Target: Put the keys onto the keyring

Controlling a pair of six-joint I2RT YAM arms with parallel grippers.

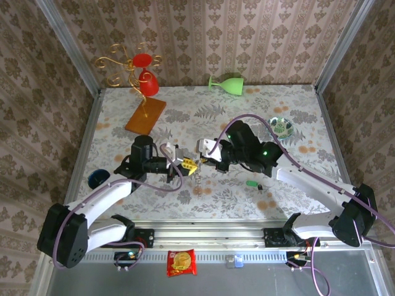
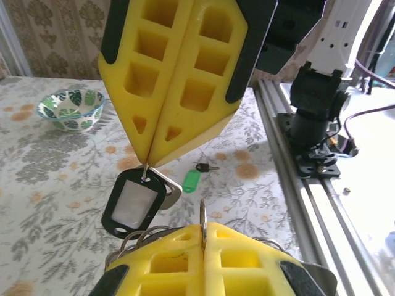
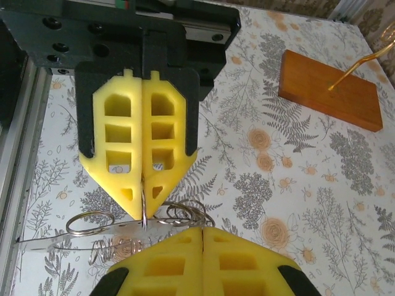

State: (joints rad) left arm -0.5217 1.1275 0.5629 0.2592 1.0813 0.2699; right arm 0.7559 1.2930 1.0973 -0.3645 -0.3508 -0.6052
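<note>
The keyring (image 2: 137, 203) is a bunch of thin metal rings with a black framed tag, held above the table between both grippers. My left gripper (image 2: 203, 225) is shut on one ring that stands edge-on between its yellow pads. My right gripper (image 2: 148, 163) is shut on the small ring carrying the tag. In the right wrist view, the left gripper (image 3: 142, 214) pinches a ring just above the right gripper (image 3: 203, 229), with several loops of the keyring (image 3: 185, 216) spread between them. Two things lie on the table to the right: a green key (image 1: 252, 184) (image 2: 190, 180) tag and a dark-headed key (image 1: 260, 186) (image 2: 207, 167).
A leaf-patterned bowl (image 1: 282, 126) sits at the back right. A green cup (image 1: 227, 82) lies by the back wall. A gold stand with a red cup (image 1: 147, 80) rises from a wooden base (image 1: 145, 115). A blue dish (image 1: 97, 178) is at the left edge, and a snack packet (image 1: 181, 261) lies on the front rail.
</note>
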